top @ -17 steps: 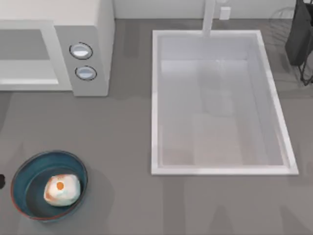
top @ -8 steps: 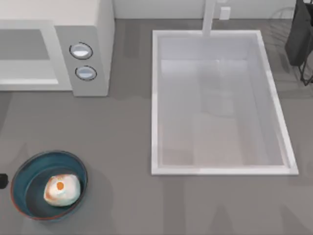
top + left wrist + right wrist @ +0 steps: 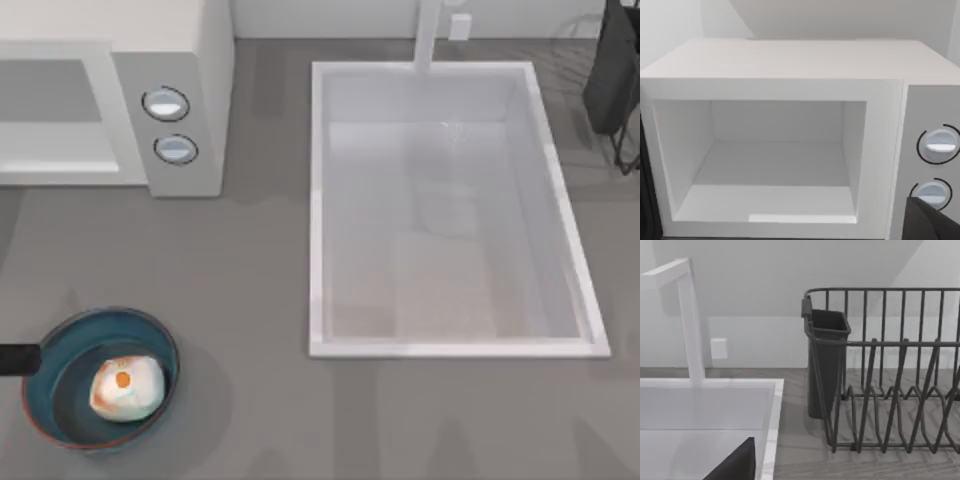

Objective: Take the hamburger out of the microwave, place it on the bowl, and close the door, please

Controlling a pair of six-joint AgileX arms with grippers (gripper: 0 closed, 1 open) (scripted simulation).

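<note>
The hamburger (image 3: 126, 388), a pale lump with an orange spot, lies inside the blue bowl (image 3: 62, 345) at the table's front left. The white microwave (image 3: 190, 60) stands at the back left. Its cavity (image 3: 775, 160) is open and bare, and two round knobs (image 3: 940, 146) sit on its panel. The open door shows as a dark panel at the left edge of the left wrist view. A dark part of my left gripper (image 3: 18, 358) reaches in from the left edge, touching or just over the bowl's left rim. In the right wrist view, a dark piece of my right gripper (image 3: 735, 465) hangs over the sink's back corner.
A white sink (image 3: 318, 200) with a faucet (image 3: 428, 35) takes up the middle and right of the table. A dark wire dish rack (image 3: 890, 380) with a cutlery holder (image 3: 825, 360) stands at the back right. Bare grey counter lies between the bowl and the sink.
The dark part of my left gripper has slid in from the left edge toward the bowl's rim. The hamburger, bowl and microwave have stayed put.
</note>
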